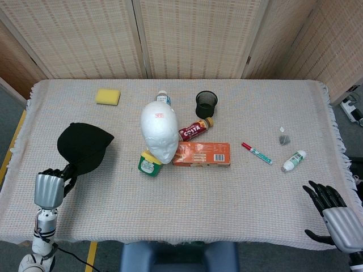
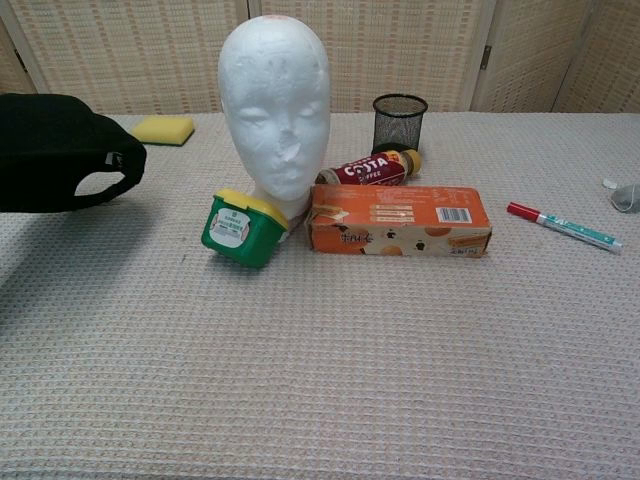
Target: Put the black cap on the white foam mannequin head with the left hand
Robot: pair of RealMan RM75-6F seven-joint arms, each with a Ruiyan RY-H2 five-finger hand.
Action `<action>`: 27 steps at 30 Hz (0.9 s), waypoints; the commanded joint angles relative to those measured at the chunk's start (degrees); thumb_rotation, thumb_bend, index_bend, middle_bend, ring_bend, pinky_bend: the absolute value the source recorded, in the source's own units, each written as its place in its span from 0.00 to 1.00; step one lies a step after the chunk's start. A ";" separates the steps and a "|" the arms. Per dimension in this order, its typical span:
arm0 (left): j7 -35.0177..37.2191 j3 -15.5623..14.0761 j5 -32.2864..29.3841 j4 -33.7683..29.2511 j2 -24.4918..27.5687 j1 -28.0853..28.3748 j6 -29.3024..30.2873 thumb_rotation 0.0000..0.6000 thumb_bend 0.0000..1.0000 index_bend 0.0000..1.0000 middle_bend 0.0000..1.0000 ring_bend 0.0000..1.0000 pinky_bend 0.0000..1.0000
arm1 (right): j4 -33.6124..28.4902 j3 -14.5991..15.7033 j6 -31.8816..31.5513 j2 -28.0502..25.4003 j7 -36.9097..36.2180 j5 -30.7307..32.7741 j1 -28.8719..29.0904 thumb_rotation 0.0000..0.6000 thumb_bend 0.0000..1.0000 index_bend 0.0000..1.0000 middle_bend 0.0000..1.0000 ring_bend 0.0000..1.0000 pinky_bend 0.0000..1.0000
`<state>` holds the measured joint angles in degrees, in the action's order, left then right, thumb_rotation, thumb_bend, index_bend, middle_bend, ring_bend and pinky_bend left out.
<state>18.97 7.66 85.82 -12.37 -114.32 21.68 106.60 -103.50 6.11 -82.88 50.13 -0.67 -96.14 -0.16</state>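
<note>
A black cap [image 1: 82, 146] hangs lifted off the table at the left side, held by the left hand [image 1: 51, 186], whose dark fingers are closed on the cap's lower edge. In the chest view the cap [image 2: 62, 152] floats above the cloth with its back strap opening facing the middle of the table. The white foam mannequin head [image 1: 159, 131] stands upright near the table's centre, well apart from the cap, bare on top.

The table [image 1: 187, 209] is covered with a pale, waffle-textured cloth with a fringed edge. Behind it stands a folding screen [image 1: 193, 37] of woven beige panels in light wood frames.

A green tub with a yellow lid [image 1: 148, 163] leans tilted against the front of the foam head. An orange cardboard box [image 1: 202, 154] lies flat just beside the head on the other side. Behind the box lies a Costa coffee bottle [image 1: 195, 130] on its side, and beyond that a black mesh cup [image 1: 206, 103]. A water bottle [image 1: 163, 97] shows behind the head. A yellow sponge [image 1: 108, 96] sits toward the far left. Further right lie a red-capped marker [image 1: 257, 153], a small grey pouch [image 1: 283, 138] and a small white bottle with a green label and a white cap [image 1: 294, 161].

The right hand [image 1: 333, 214] hovers over the near right edge of the table, dark fingers spread apart and holding nothing
</note>
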 commanded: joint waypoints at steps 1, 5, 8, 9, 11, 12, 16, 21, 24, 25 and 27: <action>-0.55 1.70 -1.03 -2.14 1.99 2.25 2.35 1.00 0.50 0.67 1.00 0.99 1.00 | 0.05 0.05 -0.24 -0.27 -0.54 -0.24 -0.04 1.00 0.07 0.00 0.00 0.00 0.00; -2.78 2.61 -0.84 -5.07 4.47 5.11 4.53 1.00 0.50 0.67 1.00 0.99 1.00 | 0.15 0.09 -0.59 -0.68 -1.59 -0.49 -0.08 1.00 0.07 0.00 0.00 0.00 0.00; -4.48 2.46 -0.06 -6.49 5.75 6.60 5.46 1.00 0.50 0.67 1.00 0.99 1.00 | 0.19 0.06 -0.71 -0.83 -2.04 -0.51 -0.07 1.00 0.07 0.00 0.00 0.00 0.00; -6.11 2.59 0.81 -7.31 6.85 8.93 6.64 1.00 0.51 0.67 1.00 0.99 1.00 | 0.20 -0.04 -0.79 -0.97 -2.53 -0.39 -0.03 1.00 0.07 0.00 0.00 0.00 0.00; -9.23 3.17 1.59 -10.81 8.96 12.09 7.28 1.00 0.51 0.67 1.00 0.99 1.00 | 0.27 -0.10 -0.74 -1.24 -3.34 -0.27 0.08 1.00 0.07 0.00 0.00 0.00 0.00; -10.55 3.46 1.91 -12.54 9.87 13.27 7.49 1.00 0.51 0.67 1.00 0.99 1.00 | 0.30 -0.11 -0.69 -1.34 -3.63 -0.24 0.13 1.00 0.07 0.00 0.00 0.00 0.00; -17.72 4.61 4.03 -21.27 14.35 18.99 6.84 1.00 0.51 0.67 1.00 0.99 1.00 | 0.54 -0.17 -0.10 -1.62 -4.63 0.23 0.42 1.00 0.07 0.00 0.00 0.00 0.00; -25.19 6.23 6.08 -30.26 17.78 24.82 3.61 1.00 0.51 0.67 1.00 0.99 1.00 | 0.45 -0.28 0.85 -2.00 -5.59 0.96 0.86 1.00 0.07 0.00 0.00 0.00 0.00; -28.39 6.91 7.12 -33.71 17.97 27.77 1.25 1.00 0.52 0.67 1.00 0.99 1.00 | 0.50 -0.50 0.99 -2.21 -6.13 1.41 1.01 1.00 0.07 0.00 0.00 0.00 0.00; -29.35 7.11 7.48 -34.42 17.67 28.81 0.38 1.00 0.52 0.67 1.00 0.99 1.00 | 0.52 -0.60 1.05 -2.29 -6.39 1.63 1.06 1.00 0.07 0.00 0.00 0.00 0.00; -30.34 7.24 7.99 -34.88 16.83 30.14 -0.71 1.00 0.52 0.67 1.00 0.99 1.00 | 0.62 -0.79 1.16 -2.37 -6.77 2.04 1.17 1.00 0.07 0.00 0.00 0.00 0.00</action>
<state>-10.31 14.36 92.93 -46.30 -97.26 50.56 107.08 -102.92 5.40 -81.78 47.80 -7.33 -94.20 0.95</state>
